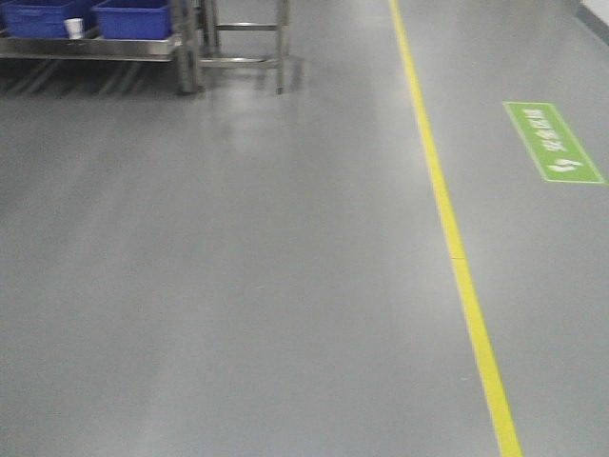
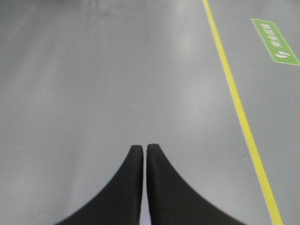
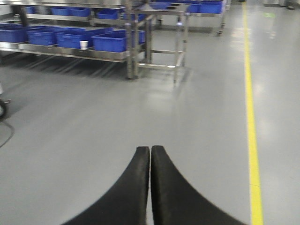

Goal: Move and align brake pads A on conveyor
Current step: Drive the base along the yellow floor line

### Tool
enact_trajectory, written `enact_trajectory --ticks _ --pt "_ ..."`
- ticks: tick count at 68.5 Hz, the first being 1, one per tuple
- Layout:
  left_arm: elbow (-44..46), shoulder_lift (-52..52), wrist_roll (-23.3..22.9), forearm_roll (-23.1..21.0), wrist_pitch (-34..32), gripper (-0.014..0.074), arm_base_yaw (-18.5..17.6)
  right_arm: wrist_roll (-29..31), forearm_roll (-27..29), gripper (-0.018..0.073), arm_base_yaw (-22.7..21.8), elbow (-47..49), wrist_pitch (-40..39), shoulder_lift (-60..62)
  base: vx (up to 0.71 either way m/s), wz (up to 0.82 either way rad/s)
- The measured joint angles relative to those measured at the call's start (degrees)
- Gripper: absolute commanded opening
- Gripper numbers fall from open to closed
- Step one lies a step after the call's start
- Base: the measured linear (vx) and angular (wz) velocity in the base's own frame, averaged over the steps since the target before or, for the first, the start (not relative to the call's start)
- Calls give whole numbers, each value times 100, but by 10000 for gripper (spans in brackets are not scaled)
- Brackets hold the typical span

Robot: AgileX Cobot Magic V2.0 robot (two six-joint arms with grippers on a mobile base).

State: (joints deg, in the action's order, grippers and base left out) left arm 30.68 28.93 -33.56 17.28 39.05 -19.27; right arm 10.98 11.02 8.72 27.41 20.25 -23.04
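**Location of workpieces.** Neither the brake pads A nor the conveyor appears in any view. All three cameras show grey floor [image 1: 238, 286] with a yellow line [image 1: 457, 257] running from 1 o'clock to 5 o'clock and the exterior and left wrist views also show a green floor sign [image 1: 552, 143] at 2 o'clock.

**Grippers.** The left gripper [image 2: 144, 147] has its jaws pressed together with nothing between them. The right gripper [image 3: 150, 149] is likewise closed and empty. Both point forward over bare floor.

**Handling (judgement).** Brake pads are probably rigid, dense and heavy for their size, with little risk of breakage. Being flat, each is likely best pinched across its short width near the middle, so that it does not pivot while being aligned.

**Containers.** In the right wrist view, at 10 to 11 o'clock, blue bins [image 3: 110, 40] sit on a steel rack [image 3: 70, 52]. Their contents cannot be seen from this angle. A white cup [image 3: 83, 44] stands on the shelf between two bins; its contents are also hidden.
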Motion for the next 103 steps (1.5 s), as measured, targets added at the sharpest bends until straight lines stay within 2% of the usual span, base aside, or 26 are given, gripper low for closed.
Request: enact_trajectory --ticks 35,103 --pt "0 0 0 0 0 -6 0 0 0 -10 0 0 -5 0 32 -38" --pt "0 0 0 0 0 -6 0 0 0 -10 0 0 -1 0 51 -6"
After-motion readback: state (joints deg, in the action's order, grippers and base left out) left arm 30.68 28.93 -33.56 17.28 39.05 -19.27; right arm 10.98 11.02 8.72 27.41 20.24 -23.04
